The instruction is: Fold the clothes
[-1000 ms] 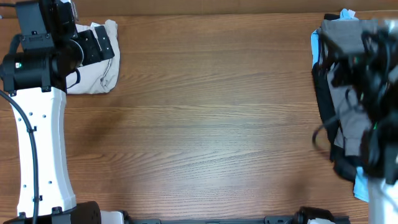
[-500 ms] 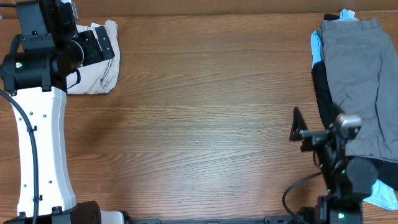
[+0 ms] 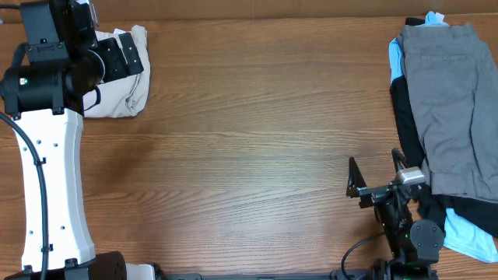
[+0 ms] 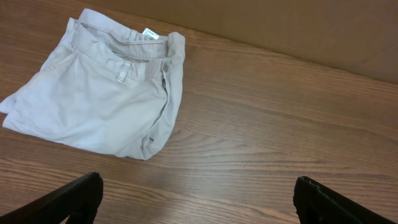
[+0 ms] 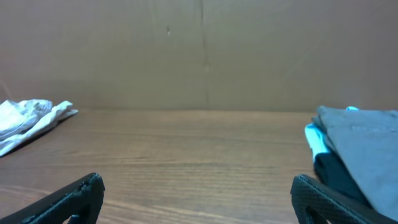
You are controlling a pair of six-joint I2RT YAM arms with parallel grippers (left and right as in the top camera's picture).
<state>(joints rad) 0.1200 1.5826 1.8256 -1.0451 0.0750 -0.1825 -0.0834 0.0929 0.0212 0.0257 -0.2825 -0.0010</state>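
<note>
Folded pale beige shorts [image 3: 124, 97] lie at the far left of the table, also in the left wrist view [image 4: 99, 106] and faintly in the right wrist view [image 5: 31, 121]. My left gripper [image 4: 198, 196] is open and empty, above bare wood beside them; in the overhead view [image 3: 123, 54] it sits over the shorts' top edge. A pile lies at the right: grey shorts [image 3: 455, 101] on top of black [image 3: 405, 124] and light-blue garments [image 3: 467, 237]. My right gripper [image 3: 377, 177] is open and empty, low near the front edge, left of the pile [image 5: 357, 143].
The brown wooden table [image 3: 264, 132] stretches between the two heaps. A brown board wall [image 5: 199, 56] stands at the back. The left arm's white body [image 3: 50, 194] runs along the left edge.
My right arm has swung off the pile of clothes and drawn back low to the table's front edge, uncovering the grey shorts. The left arm has not moved.
</note>
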